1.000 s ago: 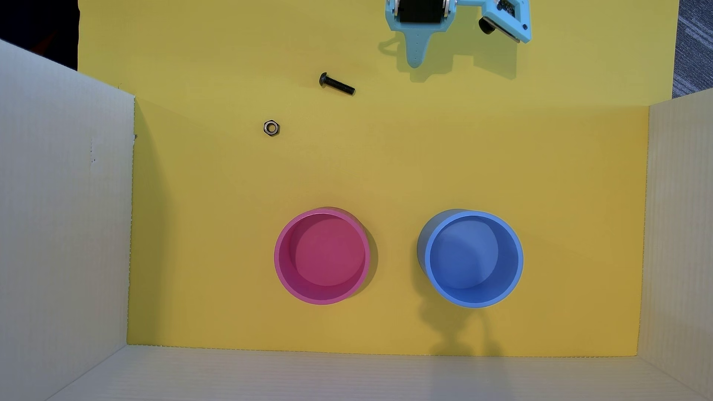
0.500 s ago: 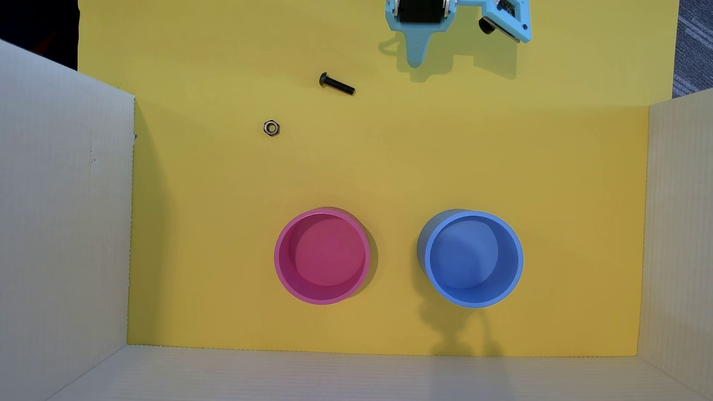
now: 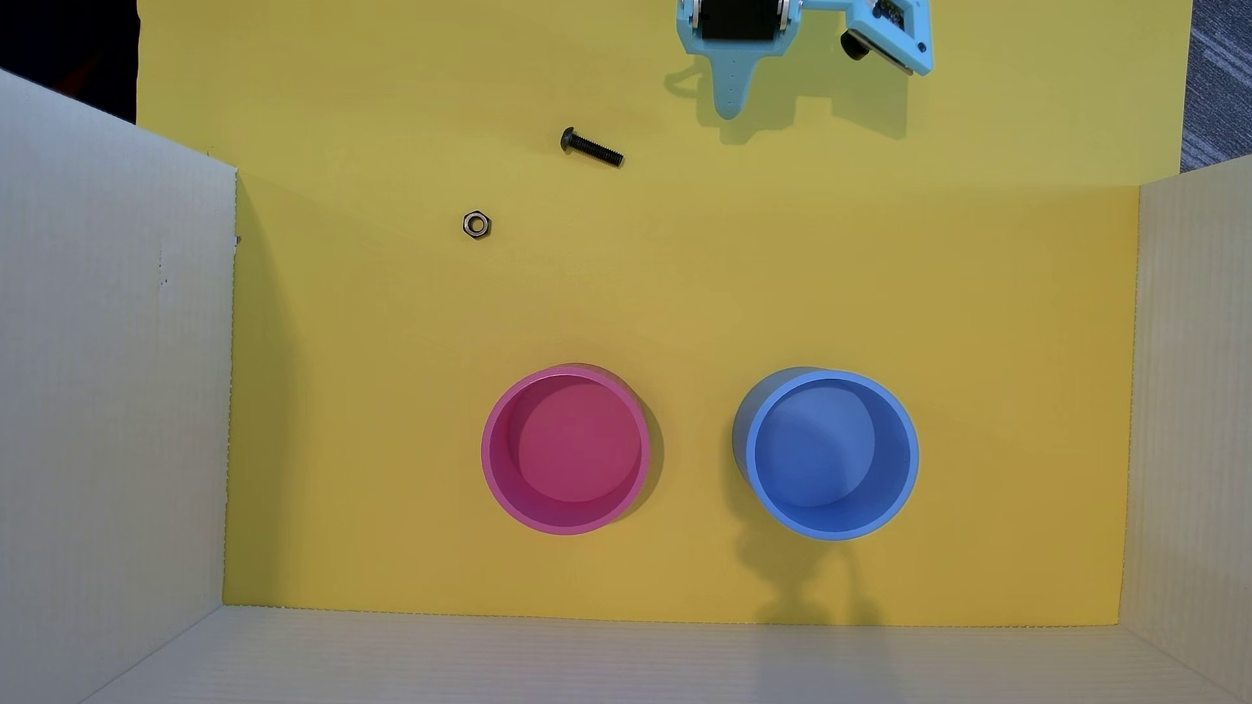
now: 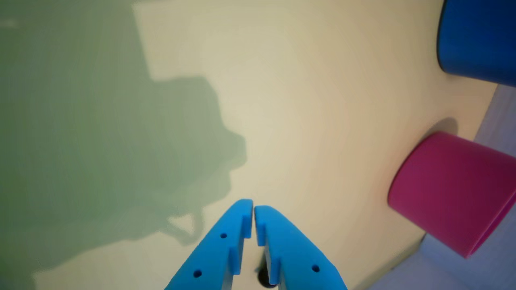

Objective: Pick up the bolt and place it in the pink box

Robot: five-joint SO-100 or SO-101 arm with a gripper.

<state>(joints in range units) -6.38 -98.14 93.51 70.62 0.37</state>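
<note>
In the overhead view the black bolt (image 3: 591, 149) lies flat on the yellow mat, head to the left, near the top. My light-blue gripper (image 3: 728, 108) hangs to its right at the top edge, well apart from it. The wrist view shows the gripper (image 4: 253, 209) shut, fingertips almost touching and nothing between them. The bolt is not clearly visible there. The pink box (image 3: 576, 447) stands open and empty below the middle of the mat, far from the gripper. In the wrist view the pink box (image 4: 447, 189) sits at the right edge.
A grey hexagonal nut (image 3: 476, 224) lies lower left of the bolt. A blue round container (image 3: 826, 453) stands right of the pink box; the wrist view has the blue container (image 4: 475, 36) at top right. White cardboard walls (image 3: 115, 379) enclose the mat on the left, right and bottom.
</note>
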